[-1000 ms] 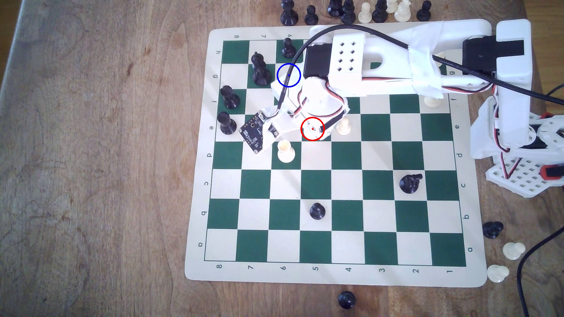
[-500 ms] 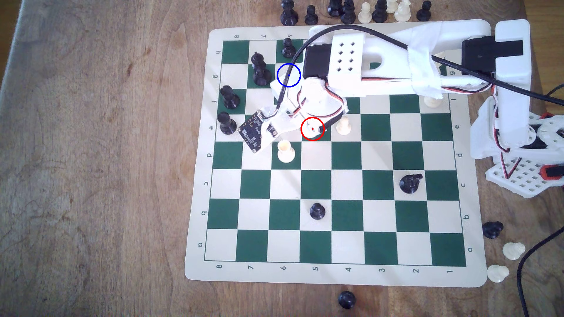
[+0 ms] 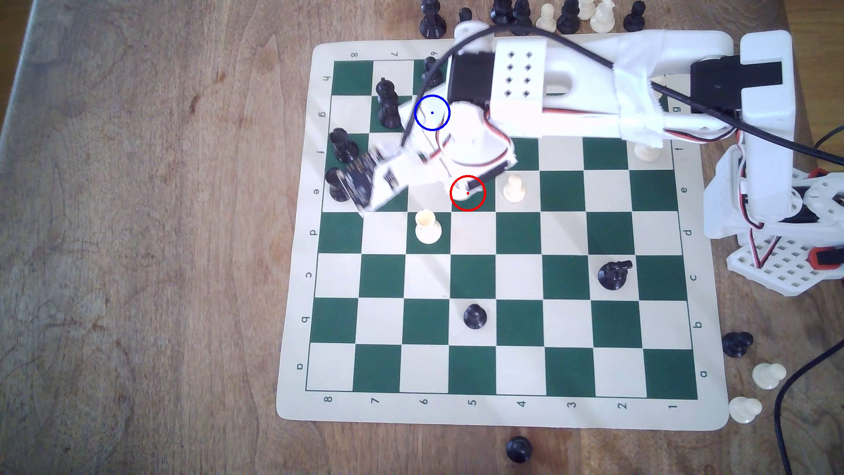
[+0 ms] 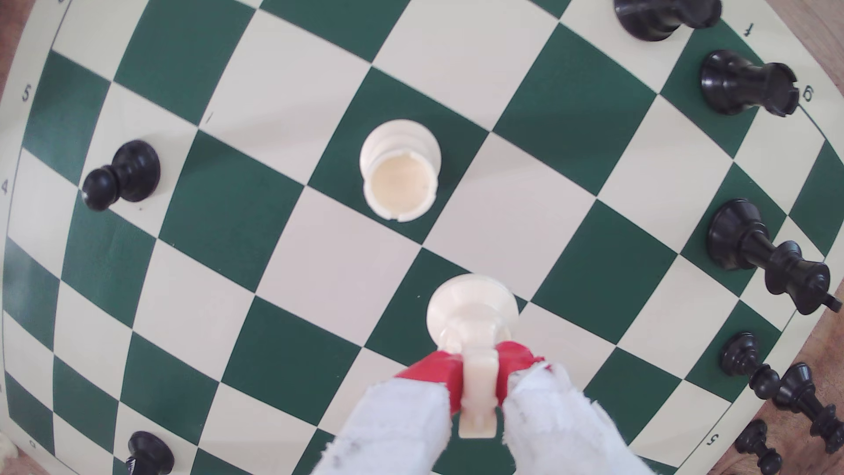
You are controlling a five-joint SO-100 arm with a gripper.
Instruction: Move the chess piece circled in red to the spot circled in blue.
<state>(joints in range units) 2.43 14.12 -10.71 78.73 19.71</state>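
Note:
In the wrist view my gripper (image 4: 477,379), with red fingertips (image 4: 434,372) and white-wrapped fingers, is shut on the notched head of the cream-white chess piece (image 4: 472,306). Its round base points down at the board, over the edge of a green square. The exterior view shows the chess piece (image 3: 462,189) partly inside the red ring, under my wrist (image 3: 466,137). The spot (image 3: 427,109), a cream square ringed in blue, lies up and to the exterior view's left of the piece, partly covered by my wrist. I cannot tell if the base touches the board.
A white rook (image 3: 427,226) stands one square diagonally from the piece and a white pawn (image 3: 514,188) beside it. Black pieces (image 3: 388,105) (image 3: 343,145) (image 3: 340,182) line the board's left files near the spot. A black pawn (image 3: 430,68) stands just beyond the spot.
My wrist and its camera board have swung toward the exterior view's upper left and look blurred. More of the red-ringed square and the white pawn is uncovered.

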